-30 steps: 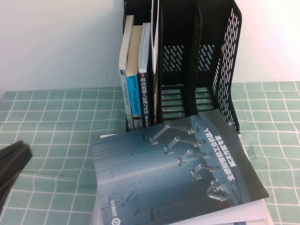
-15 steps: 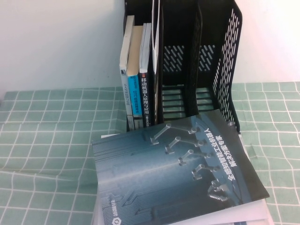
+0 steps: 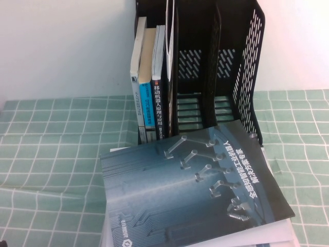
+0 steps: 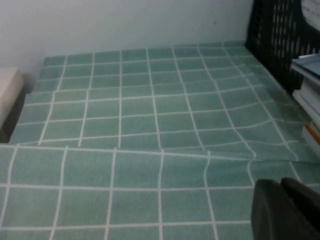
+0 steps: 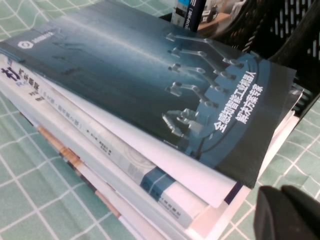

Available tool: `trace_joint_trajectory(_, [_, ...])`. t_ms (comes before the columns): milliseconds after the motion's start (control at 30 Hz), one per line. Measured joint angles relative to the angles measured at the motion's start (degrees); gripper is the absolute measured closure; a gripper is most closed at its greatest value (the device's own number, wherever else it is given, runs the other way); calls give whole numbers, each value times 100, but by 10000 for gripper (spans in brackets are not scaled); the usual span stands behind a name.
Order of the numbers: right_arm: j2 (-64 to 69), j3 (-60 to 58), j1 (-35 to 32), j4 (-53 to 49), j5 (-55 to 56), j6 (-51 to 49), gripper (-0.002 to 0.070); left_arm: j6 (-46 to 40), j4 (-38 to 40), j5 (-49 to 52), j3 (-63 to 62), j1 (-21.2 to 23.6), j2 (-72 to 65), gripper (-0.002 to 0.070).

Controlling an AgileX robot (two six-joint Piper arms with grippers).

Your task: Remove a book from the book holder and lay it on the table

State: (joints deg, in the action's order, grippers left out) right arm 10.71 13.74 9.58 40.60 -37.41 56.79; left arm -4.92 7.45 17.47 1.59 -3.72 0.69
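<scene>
The book (image 3: pixel 190 190) is lying flat, cover up and released. The right gripper (image 5: pixel 292 212), its fingers pressed together on nothing, is hovering just off the corner of the stack of books (image 5: pixel 115 165) carrying it, in front of the book holder (image 3: pixel 247 67). The left gripper (image 4: pixel 285 210), open or closed I cannot tell, is hanging over bare tabletop (image 3: pixel 51 144). Its arm has been sliding out of the high view's lower left over the last second. Only the left arm is probably retiring, and the task is looking nearly done.
</scene>
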Motion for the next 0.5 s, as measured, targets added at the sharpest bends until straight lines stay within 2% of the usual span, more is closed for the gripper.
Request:
trace_joint_trajectory(167, [0, 0, 0, 0, 0, 0, 673, 357, -307, 140, -12, 0, 9, 678])
trace_joint_trajectory(500, [0, 0, 0, 0, 0, 0, 673, 403, -449, 162, -20, 0, 9, 678])
